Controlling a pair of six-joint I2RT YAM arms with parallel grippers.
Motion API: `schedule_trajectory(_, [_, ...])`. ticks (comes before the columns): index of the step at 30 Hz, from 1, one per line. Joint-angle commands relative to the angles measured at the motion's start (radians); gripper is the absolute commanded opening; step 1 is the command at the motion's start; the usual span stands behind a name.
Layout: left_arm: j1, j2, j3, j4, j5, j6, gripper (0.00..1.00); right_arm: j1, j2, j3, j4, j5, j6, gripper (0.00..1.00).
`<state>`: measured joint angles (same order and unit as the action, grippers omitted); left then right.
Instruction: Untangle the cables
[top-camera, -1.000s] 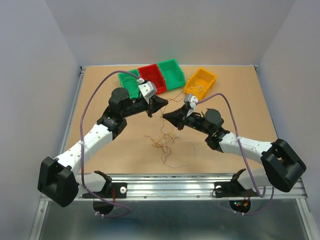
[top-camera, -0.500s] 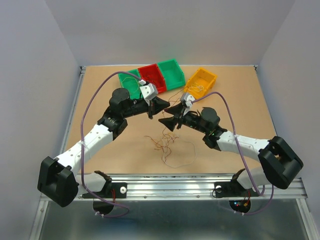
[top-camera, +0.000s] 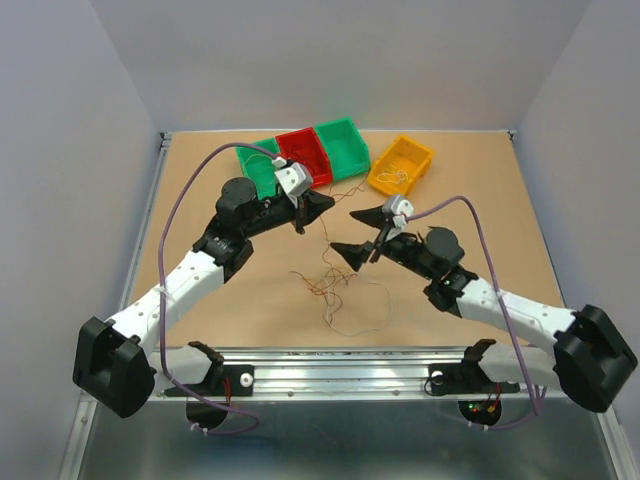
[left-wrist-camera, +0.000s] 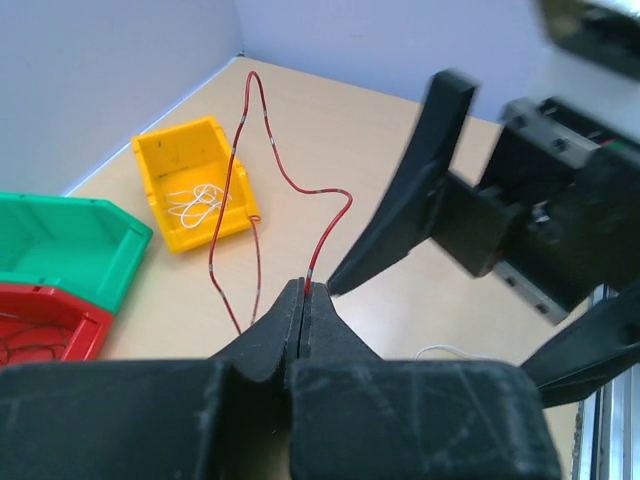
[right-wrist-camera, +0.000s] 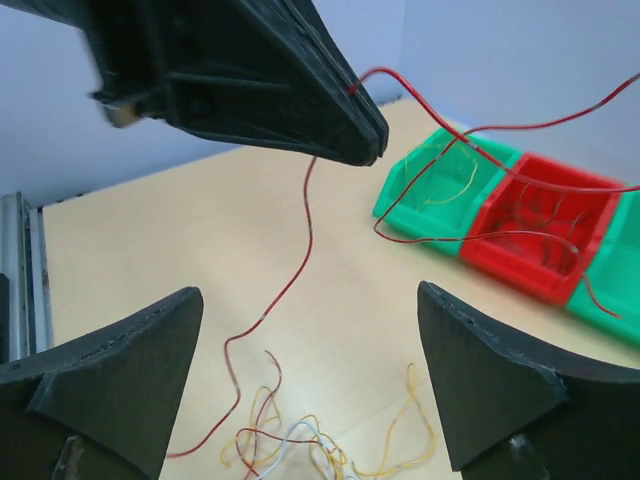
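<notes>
The cables (top-camera: 330, 285) lie as a small loose tangle of brown, orange, yellow and white wires on the table's middle; they also show as the tangle (right-wrist-camera: 300, 450) low in the right wrist view. A thin red wire (left-wrist-camera: 245, 150) rises out of them. My left gripper (left-wrist-camera: 305, 290) is shut on it above the table, and the same gripper (top-camera: 325, 203) is held high up. The red wire (right-wrist-camera: 290, 280) runs on toward the bins. My right gripper (top-camera: 353, 233) stands wide open beside it, holding nothing, its fingertips (right-wrist-camera: 110, 380) apart over the tangle.
At the back stand a green bin (top-camera: 262, 170), a red bin (top-camera: 308, 155) holding red wires, a second green bin (top-camera: 345, 147) and a yellow bin (top-camera: 400, 165) with pale wire in it. A white wire loop (top-camera: 365, 310) lies in front of the tangle.
My right gripper has opened from shut and pulled back to the right, away from the red wire. The left gripper has kept its grip and barely moved.
</notes>
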<state>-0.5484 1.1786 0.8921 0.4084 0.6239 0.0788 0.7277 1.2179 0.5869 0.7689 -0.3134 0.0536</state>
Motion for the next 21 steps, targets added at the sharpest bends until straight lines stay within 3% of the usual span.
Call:
schedule_trajectory(1, [-0.004, -0.045, -0.005, 0.055, -0.017, -0.011, 0.00, 0.006, -0.173, -0.094, -0.013, -0.029, -0.142, 0.93])
schedule_trajectory(4, [-0.002, -0.048, 0.004, 0.043, 0.002, -0.011, 0.00, 0.007, -0.259, -0.163, 0.000, -0.049, -0.219, 0.97])
schedule_trajectory(9, [-0.002, -0.054, 0.022, 0.012, 0.037, -0.014, 0.00, 0.007, -0.253, -0.186, 0.059, -0.010, -0.276, 1.00])
schedule_trajectory(14, [-0.002, -0.063, 0.021, 0.012, 0.040, -0.017, 0.00, 0.009, -0.161, -0.170, 0.185, -0.006, -0.305, 1.00])
schedule_trajectory(21, [-0.004, -0.056, 0.022, 0.010, 0.050, -0.020, 0.00, 0.024, -0.015, -0.110, 0.335, 0.141, -0.393, 1.00])
